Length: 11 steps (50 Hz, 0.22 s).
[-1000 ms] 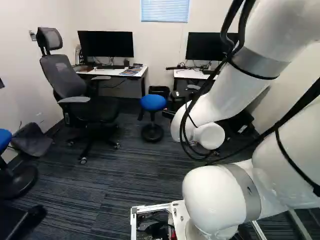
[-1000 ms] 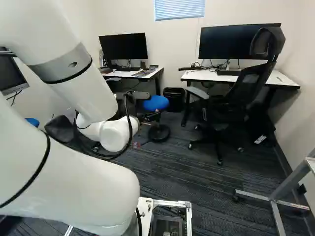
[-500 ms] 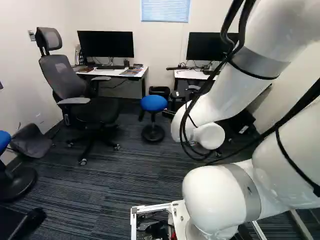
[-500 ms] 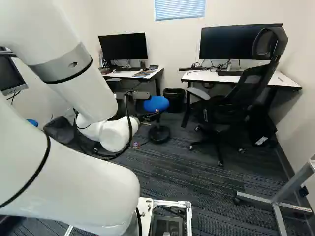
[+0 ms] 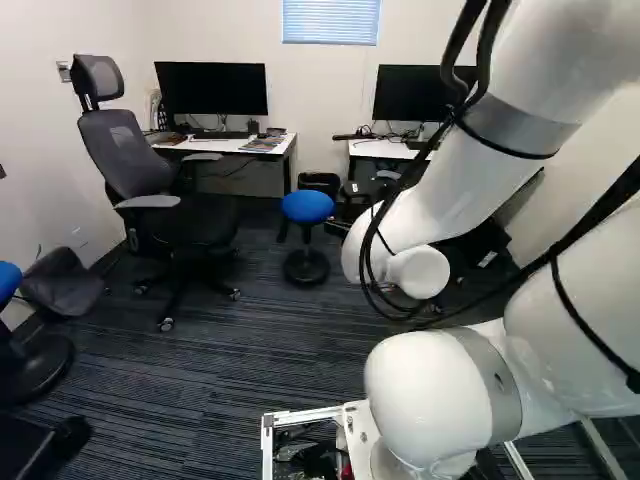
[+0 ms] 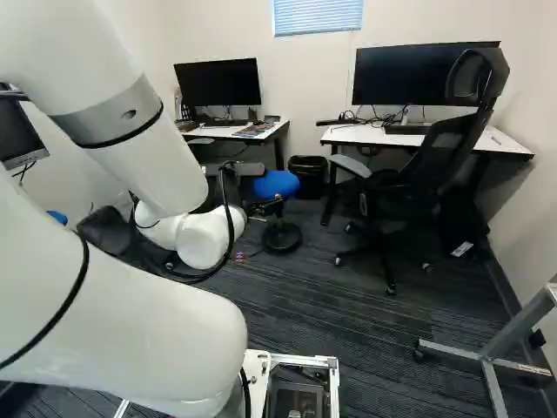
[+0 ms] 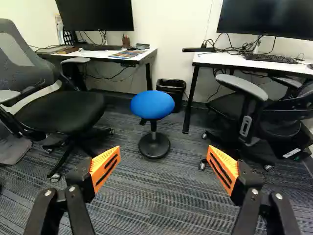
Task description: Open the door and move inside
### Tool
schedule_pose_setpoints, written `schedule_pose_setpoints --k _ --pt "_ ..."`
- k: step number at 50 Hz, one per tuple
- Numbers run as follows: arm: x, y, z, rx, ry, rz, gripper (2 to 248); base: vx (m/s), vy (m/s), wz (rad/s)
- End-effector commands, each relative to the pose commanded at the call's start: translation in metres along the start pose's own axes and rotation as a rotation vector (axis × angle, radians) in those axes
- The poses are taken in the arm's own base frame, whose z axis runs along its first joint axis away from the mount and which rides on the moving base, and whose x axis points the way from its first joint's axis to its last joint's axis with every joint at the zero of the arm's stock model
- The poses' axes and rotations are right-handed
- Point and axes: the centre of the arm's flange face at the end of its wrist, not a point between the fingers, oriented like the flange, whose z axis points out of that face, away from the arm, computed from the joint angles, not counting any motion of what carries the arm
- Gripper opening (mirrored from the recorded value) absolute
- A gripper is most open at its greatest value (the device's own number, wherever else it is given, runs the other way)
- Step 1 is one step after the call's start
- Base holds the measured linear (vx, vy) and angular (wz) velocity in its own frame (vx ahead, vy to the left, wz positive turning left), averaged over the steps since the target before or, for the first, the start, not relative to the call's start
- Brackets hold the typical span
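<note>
Reaching out over the striped carpet [image 7: 161,205], the white arm [image 5: 440,190] is carrying its black gripper [image 6: 261,209] ahead of it; in the wrist view the gripper [image 7: 164,152] is standing wide, its orange pads [image 7: 105,169] facing each other and holding nothing; beyond the gap a blue stool [image 7: 152,105] is standing upright, with a black bin [image 7: 171,88] just behind it; at the left of the left base view a high-backed chair [image 5: 125,150] is standing near one desk [image 5: 225,145]; at the right of the right base view another office chair [image 6: 435,157] is standing against a second desk [image 6: 365,133]; where the door is standing, I cannot tell.
</note>
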Motion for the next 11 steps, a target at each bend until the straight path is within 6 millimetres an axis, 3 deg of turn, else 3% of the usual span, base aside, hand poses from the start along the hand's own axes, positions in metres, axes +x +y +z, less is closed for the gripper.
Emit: schedule_pose_setpoints --k 11 --pt "0.0000 0.0000 0.0000 0.000 0.000 0.000 247 0.000 0.000 0.000"
